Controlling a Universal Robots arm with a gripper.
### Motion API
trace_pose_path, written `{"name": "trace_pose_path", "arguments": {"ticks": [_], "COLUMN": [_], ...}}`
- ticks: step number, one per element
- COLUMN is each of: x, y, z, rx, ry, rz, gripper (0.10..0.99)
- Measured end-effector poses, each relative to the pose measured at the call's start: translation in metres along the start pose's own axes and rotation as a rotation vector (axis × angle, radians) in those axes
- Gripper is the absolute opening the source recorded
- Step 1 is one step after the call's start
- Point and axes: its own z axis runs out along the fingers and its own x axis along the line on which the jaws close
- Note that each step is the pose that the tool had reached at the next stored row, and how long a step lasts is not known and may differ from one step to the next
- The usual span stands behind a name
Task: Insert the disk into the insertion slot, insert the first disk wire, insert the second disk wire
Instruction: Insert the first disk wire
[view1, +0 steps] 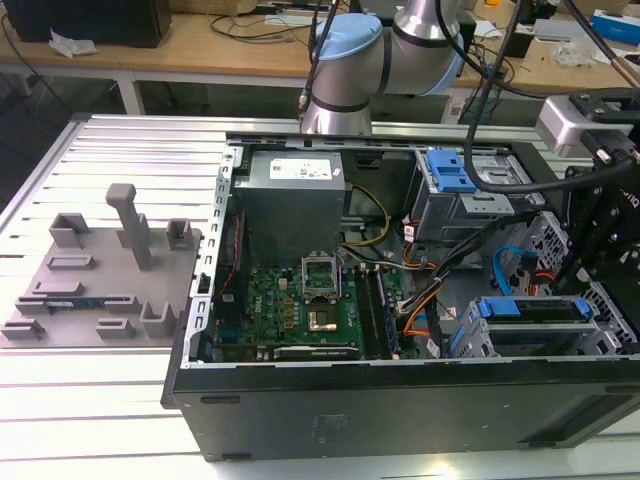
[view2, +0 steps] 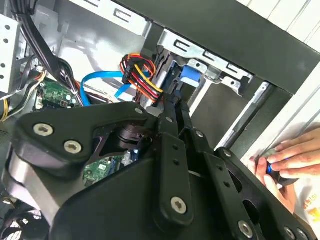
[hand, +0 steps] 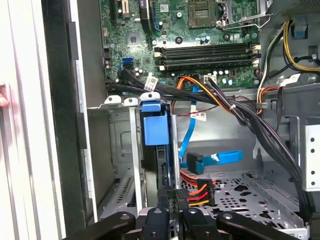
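Disk in slot, tool at disk's end
Blue-framed flat grey disk (hand: 154, 129) sits in grey holed metal slot (hand: 122, 150); black tool (hand: 174, 214) at disk's end, with red, orange & yellow wire bunch (hand: 197, 192) right by disk.

The exterior view gave me a high, mid-distance look down into the open computer case (view1: 400, 405). Both wrist views sat close inside it, sharing the blue cable (hand: 225, 157) and red-orange wires (view2: 141, 76).
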Motion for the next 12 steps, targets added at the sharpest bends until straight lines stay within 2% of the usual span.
{"name": "trace_pose_path", "arguments": {"ticks": [5, 10, 12], "x": [-0.0001, -0.0085, -0.0086], "y": [0.0000, 0.0007, 0.0007], "z": [0.0000, -0.0003, -0.0003], "rx": [0.000, 0.000, -0.001], "ry": [0.0000, 0.0005, 0.0028], "rz": [0.001, 0.011, 0.025], "gripper": [0.173, 0.173, 0.173]}}
